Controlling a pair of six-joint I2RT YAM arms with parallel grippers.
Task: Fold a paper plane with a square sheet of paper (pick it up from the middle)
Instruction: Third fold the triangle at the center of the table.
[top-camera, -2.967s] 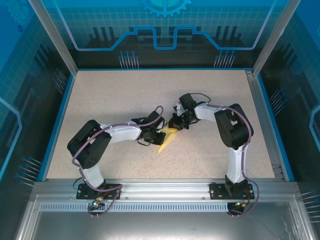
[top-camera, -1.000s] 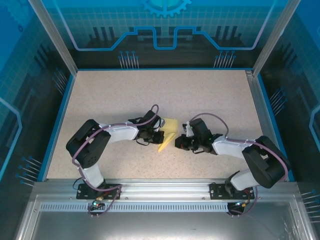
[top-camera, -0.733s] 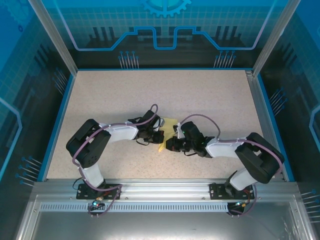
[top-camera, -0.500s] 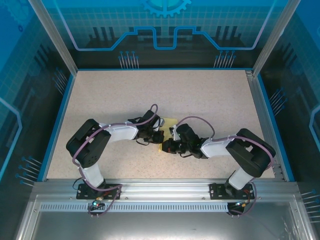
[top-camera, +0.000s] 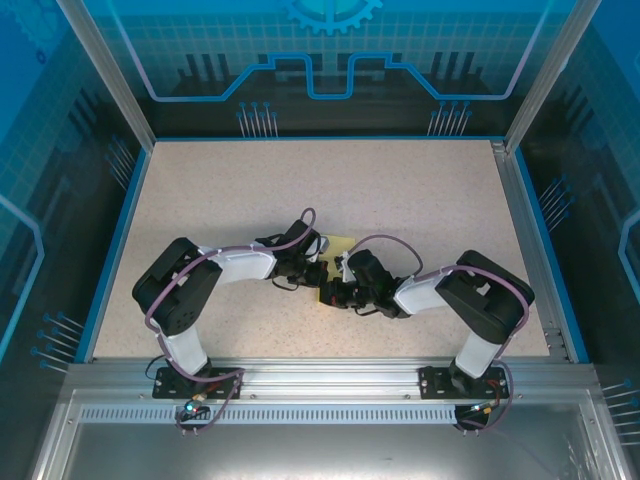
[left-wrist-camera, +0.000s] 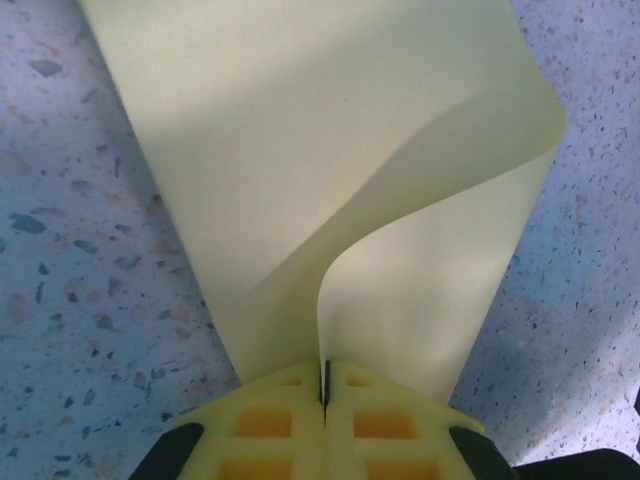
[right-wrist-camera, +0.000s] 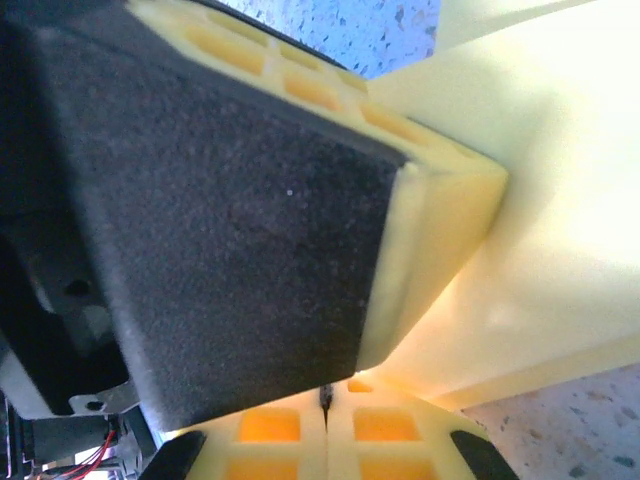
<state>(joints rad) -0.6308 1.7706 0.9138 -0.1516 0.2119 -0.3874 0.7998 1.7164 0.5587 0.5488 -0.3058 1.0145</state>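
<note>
Plain pale yellow paper (left-wrist-camera: 300, 130), speckled beige table (top-camera: 420, 200), 2 blk/wht arms (top-camera: 245, 263), blue walls (top-camera: 60, 180)

**Robot Lab Cell**

A speckled worktop (top-camera: 420, 200) lies under the left pincer (top-camera: 314, 272), fenced by an aluminium frame (top-camera: 105, 75). Beyond the pincer stand blue panels (top-camera: 330, 70) printed with circuit and gear graphics; behind it, 2 arm bases (top-camera: 185, 378) sit bolted down.
</note>
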